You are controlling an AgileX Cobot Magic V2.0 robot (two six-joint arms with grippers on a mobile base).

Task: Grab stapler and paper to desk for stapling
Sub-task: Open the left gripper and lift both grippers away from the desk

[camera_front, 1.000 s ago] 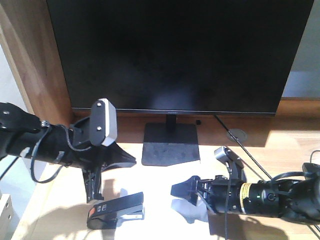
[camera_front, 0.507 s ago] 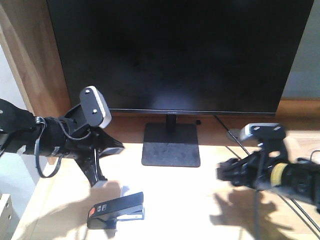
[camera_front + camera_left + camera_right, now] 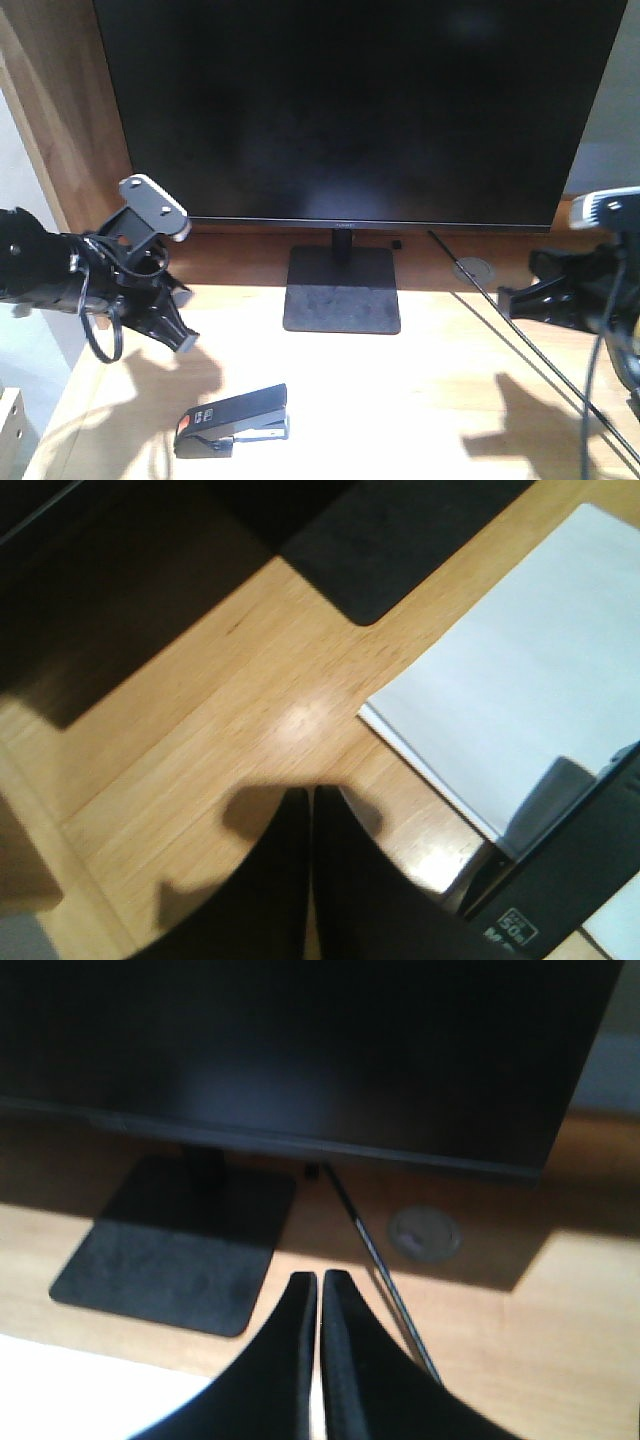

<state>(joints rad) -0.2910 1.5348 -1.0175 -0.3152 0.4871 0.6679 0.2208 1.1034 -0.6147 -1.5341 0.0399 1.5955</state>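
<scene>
A: Where do we stand on the small black stapler [image 3: 233,420] with the orange end patch?

B: We see it lying flat near the front-left edge of the light-brown plank-grain wooden desk [image 3: 440,390], its metal end resting on the plain white paper sheet [image 3: 520,680]. The sheet lies just in front of the black monitor's flat square stand [image 3: 342,288].

A: Grippers?

B: We have the left gripper [image 3: 310,880] above the desk's left edge, jaws pressed together, holding nothing. Right gripper [image 3: 320,1350] same: fingers closed, empty, over the right side, near the black cable [image 3: 375,1260] and round grommet [image 3: 425,1232].
</scene>
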